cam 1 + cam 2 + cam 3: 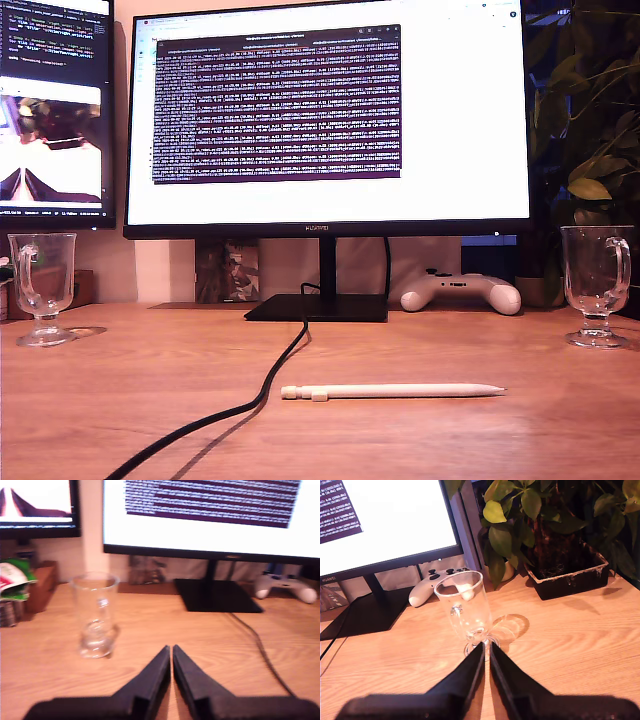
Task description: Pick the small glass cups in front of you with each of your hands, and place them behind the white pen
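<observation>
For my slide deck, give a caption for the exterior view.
Two glass cups flank a monitor; a white pen lies in front.

Second glass cup's (465,607) foot hides behind my second claw (486,652).

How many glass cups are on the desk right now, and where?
2. One glass cup stands at the exterior view's left, ahead of my first gripper. The other glass cup stands at the exterior view's right, ahead of my second gripper. None seems hidden.
</observation>
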Controlling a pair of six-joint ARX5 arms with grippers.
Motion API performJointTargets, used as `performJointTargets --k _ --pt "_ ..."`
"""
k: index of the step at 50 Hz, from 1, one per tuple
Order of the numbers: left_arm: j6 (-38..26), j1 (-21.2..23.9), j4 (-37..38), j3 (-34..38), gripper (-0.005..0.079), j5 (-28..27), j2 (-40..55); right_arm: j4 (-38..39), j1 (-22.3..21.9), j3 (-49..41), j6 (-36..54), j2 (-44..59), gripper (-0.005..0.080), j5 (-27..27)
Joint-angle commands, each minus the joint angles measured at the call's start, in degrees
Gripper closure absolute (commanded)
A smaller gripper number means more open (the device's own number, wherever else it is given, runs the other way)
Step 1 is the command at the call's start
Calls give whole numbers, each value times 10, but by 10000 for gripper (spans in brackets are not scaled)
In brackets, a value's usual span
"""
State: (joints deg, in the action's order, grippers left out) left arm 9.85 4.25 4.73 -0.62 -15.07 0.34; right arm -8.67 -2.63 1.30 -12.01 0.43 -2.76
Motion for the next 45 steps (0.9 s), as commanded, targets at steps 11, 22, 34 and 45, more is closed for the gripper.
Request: performJointTargets --k 11,22,34,45 --pt "39 -1 -7 -32 761 -22 60 -18 0 38 -17 19 764 -12" --pt "37 -1 -43 -103 761 -8 193 -10 0 107 -17 105 764 4" --pt "36 -1 -168 -109 761 32 370 4 0 162 -17 255 763 3" --pt "32 -1 -257 -109 756 42 492 45 13 209 -17 392 749 2"
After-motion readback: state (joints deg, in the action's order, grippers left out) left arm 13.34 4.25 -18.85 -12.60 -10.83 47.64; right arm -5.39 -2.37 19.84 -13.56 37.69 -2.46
